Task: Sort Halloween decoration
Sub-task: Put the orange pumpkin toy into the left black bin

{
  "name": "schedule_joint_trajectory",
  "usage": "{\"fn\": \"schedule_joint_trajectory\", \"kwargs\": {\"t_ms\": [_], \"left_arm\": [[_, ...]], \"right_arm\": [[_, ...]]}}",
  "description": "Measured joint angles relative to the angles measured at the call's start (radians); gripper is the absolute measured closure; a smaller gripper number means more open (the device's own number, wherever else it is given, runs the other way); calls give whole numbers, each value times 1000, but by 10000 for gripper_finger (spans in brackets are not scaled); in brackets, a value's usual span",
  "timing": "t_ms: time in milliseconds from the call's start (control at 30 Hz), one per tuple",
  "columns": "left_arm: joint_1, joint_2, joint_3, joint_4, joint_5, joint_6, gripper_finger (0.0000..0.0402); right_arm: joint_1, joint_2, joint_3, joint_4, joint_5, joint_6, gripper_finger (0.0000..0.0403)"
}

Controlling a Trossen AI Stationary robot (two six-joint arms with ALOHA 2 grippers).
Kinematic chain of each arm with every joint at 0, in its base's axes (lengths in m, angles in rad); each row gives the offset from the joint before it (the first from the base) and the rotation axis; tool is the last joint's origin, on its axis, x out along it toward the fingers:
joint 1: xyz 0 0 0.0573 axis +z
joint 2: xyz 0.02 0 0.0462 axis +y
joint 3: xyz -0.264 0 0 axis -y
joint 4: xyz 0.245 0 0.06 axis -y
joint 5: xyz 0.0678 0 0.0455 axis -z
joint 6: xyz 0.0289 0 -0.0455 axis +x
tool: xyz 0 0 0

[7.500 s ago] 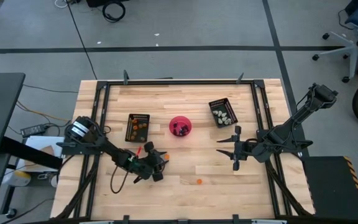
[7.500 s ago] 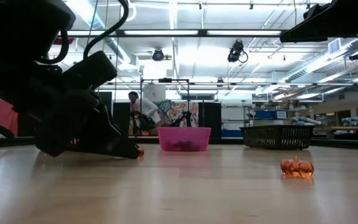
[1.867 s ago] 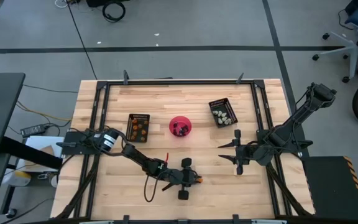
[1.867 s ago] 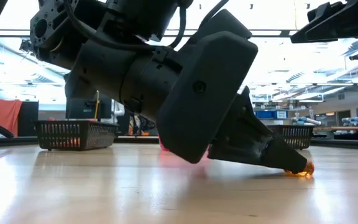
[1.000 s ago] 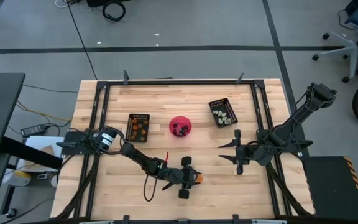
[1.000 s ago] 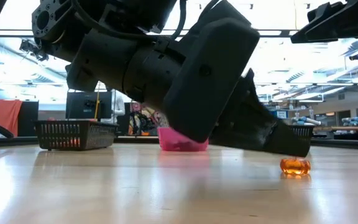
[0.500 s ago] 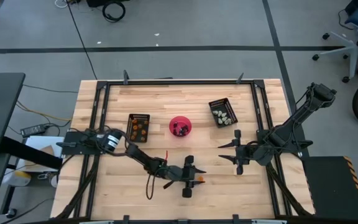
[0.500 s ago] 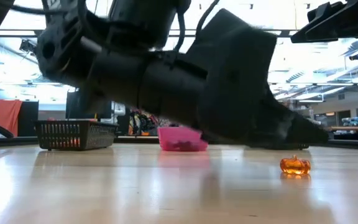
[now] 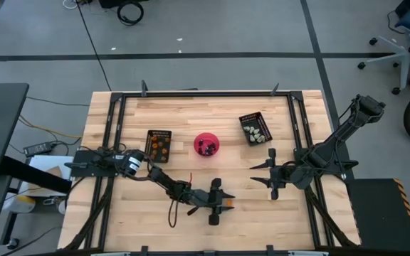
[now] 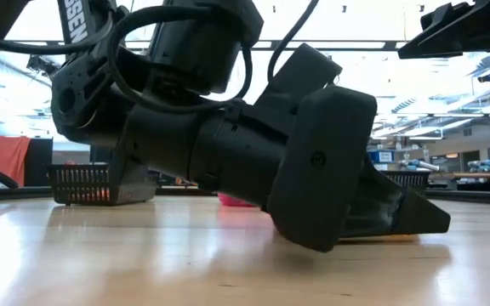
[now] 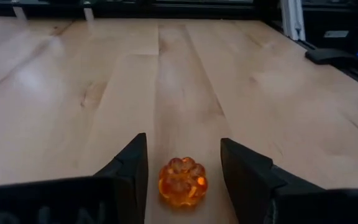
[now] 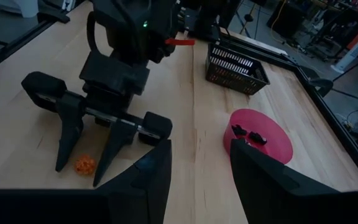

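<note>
On the left of the counter [image 9: 119,213] a black tray [image 9: 158,145] holds orange trinkets; the pink bowl [image 9: 206,144] at the middle holds dark ones, and another black tray [image 9: 255,129] to the right holds whitish-grey ones. The piece being worked is a small translucent orange pumpkin [image 11: 183,182], ribbed and glossy, lying on the bare wood near the front edge. The left claw [image 9: 228,204] is lowered around it, fingers partly open, the pumpkin between the tips and touching neither. The right wrist view shows the same: the pumpkin [image 12: 84,164] sits between the two dark fingertips.

The right claw [image 9: 258,171] hangs open above the counter's right side, well apart from the trinkets.

The counter is pale butcher-block wood in a black frame, on a grey floor with cables. The low view shows a lit workshop with ceiling lights and shelving behind.

Compared with half a second ago, the left claw has dropped to the wood, and its body now hides the pumpkin in the low view, where it stood clear before.
</note>
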Motion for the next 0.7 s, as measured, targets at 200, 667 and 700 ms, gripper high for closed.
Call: {"fn": "schedule_joint_trajectory", "kwargs": {"t_ms": [200, 667, 700], "left_arm": [[18, -5, 2, -27, 67, -19, 259], [23, -6, 3, -81, 72, -35, 284], [24, -6, 3, -82, 70, -35, 295]], "right_arm": [[0, 0, 0, 1, 0, 0, 236], [0, 0, 0, 0, 0, 0, 236], [0, 0, 0, 0, 1, 0, 236]]}}
